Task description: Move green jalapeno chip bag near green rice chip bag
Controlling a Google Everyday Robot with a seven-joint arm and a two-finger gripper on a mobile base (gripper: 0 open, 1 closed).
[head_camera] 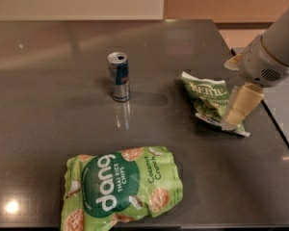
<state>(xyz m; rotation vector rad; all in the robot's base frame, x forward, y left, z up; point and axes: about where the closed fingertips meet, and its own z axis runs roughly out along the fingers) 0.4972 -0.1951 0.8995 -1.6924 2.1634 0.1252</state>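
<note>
From my console I saw the gripper (232, 121) at the right side of the dark grey table (48, 109), hanging from the pale arm that came in from the upper right. Its cream tip sat over the near-right end of the green jalapeno chip bag (207, 96), right at the white strip there. I could not tell whether it touched the bag, but the gripper was spread.

The Kettle bag lay flat and crinkled near the table's right edge, its lettering facing up. The green rice chip bag (123, 189) lay well apart from it, at the front of the table toward the left, puffy, with its "dang" lettering running sideways. A blue and silver drink can (118, 76) stood upright farther back, behind the rice chip bag and left of the Kettle bag.
</note>
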